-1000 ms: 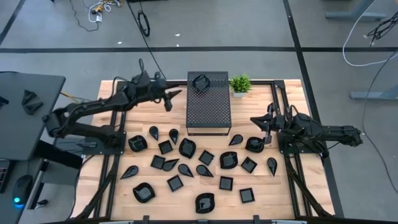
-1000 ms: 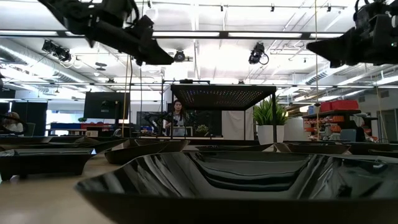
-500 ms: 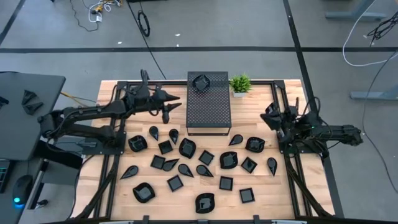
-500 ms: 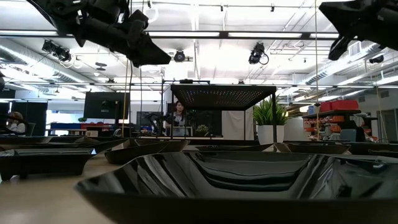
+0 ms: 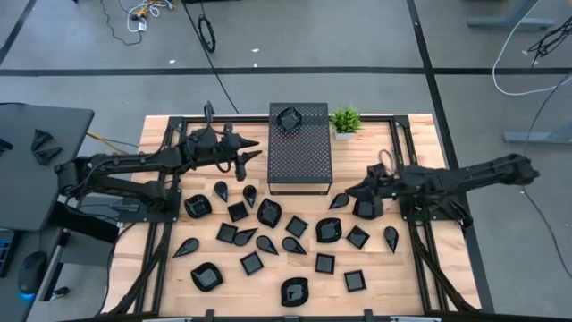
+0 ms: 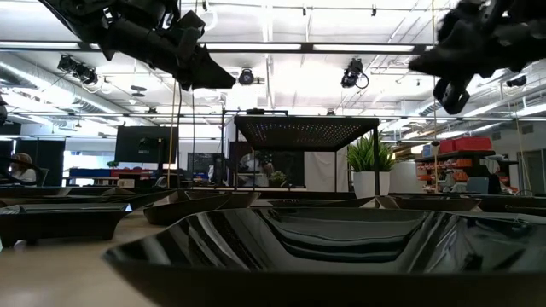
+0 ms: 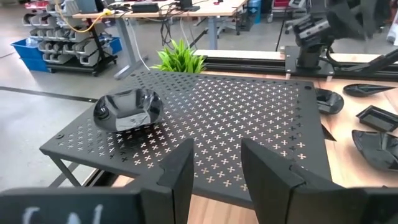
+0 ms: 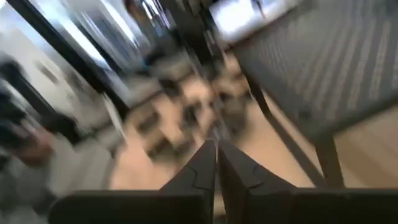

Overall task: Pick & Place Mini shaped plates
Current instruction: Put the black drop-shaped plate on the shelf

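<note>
1 mini plate on the perforated box ahead of spread, empty left jaws; right jaws seemingly clenched.

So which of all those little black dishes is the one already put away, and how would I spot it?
Find the big black perforated box at the back middle of the wooden table, beside the small green plant. One glossy black dish sits on its top, near the back edge. It is the only dish raised off the wood; all the others lie scattered on the tabletop in front.
</note>
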Controlling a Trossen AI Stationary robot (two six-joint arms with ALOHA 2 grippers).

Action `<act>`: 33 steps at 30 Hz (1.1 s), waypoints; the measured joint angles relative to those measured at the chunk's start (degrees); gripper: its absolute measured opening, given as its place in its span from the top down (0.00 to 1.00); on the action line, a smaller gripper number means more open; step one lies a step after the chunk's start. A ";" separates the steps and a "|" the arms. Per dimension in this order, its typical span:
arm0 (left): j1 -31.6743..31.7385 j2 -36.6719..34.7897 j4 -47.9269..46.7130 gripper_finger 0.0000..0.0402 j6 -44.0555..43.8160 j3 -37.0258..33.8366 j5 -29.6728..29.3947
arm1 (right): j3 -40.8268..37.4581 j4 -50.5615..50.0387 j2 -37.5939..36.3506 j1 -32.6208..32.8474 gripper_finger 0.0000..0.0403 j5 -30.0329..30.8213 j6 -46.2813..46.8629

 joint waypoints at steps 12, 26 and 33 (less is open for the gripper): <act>0.00 0.02 0.03 0.66 -0.03 0.00 -0.02 | 13.22 -19.28 27.11 2.62 0.73 -3.91 -6.57; 0.00 0.07 0.04 0.66 0.02 0.02 -1.05 | 16.96 -20.00 45.80 2.61 0.73 2.11 -25.45; 0.00 0.07 0.05 0.66 0.00 0.02 -1.03 | 17.08 -19.96 50.07 2.67 0.79 6.56 -28.41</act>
